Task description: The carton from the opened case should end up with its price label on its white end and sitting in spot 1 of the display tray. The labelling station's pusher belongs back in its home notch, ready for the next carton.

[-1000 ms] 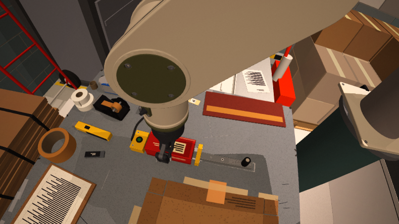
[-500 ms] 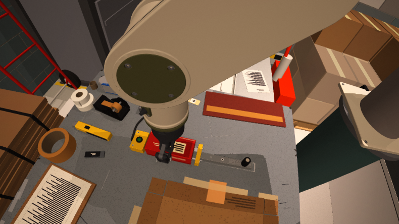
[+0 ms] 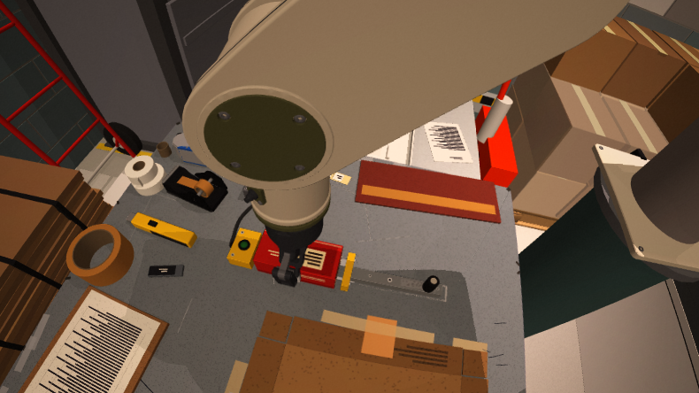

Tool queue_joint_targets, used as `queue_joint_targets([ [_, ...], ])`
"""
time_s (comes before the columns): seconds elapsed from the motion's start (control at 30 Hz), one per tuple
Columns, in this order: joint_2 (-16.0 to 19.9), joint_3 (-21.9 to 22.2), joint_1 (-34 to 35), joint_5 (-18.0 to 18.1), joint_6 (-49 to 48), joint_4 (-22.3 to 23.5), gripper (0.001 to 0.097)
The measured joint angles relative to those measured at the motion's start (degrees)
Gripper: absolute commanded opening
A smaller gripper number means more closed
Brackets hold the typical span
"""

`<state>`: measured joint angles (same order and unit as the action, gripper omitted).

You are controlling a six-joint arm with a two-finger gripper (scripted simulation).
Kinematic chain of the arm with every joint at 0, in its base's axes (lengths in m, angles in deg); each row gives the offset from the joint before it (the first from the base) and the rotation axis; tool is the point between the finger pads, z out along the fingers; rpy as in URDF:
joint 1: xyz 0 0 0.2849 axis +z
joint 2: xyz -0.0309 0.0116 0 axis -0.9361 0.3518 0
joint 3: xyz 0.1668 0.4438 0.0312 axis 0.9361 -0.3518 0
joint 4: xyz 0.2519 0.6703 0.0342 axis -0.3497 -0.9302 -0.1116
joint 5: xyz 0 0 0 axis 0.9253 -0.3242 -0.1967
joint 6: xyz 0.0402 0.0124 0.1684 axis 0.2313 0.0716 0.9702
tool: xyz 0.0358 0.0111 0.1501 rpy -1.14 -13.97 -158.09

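My gripper (image 3: 287, 273) is down at the labelling station, on the left part of the red carton (image 3: 299, 263). The red carton is gripped in my fingers and lies on its side on the station, a striped label on its top face. A yellow button box (image 3: 244, 247) sits just left of it. The yellow pusher plate (image 3: 348, 272) stands against the carton's right end. The pusher's rail (image 3: 398, 283) runs right to a black knob (image 3: 430, 283). The dark red display tray (image 3: 428, 192) with an orange strip lies behind, to the right. The opened brown case (image 3: 366, 354) is in front.
Stacked brown boxes (image 3: 601, 107) fill the right rear. My big arm link hides the middle of the table. A tape roll (image 3: 100, 254), a yellow cutter (image 3: 163, 229), a tape dispenser (image 3: 195, 188), a white roll (image 3: 143, 174) and a clipboard (image 3: 93, 344) lie left.
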<state>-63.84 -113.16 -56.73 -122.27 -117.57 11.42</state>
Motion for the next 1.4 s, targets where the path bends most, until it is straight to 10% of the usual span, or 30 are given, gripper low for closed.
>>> queue_joint_targets([
  [0.23, 0.03, -0.04, 0.00, 0.00, 0.00, 0.00, 0.0800],
  [1.4, -2.33, -0.32, 0.00, -2.01, 0.00, 0.00, 0.0800],
])
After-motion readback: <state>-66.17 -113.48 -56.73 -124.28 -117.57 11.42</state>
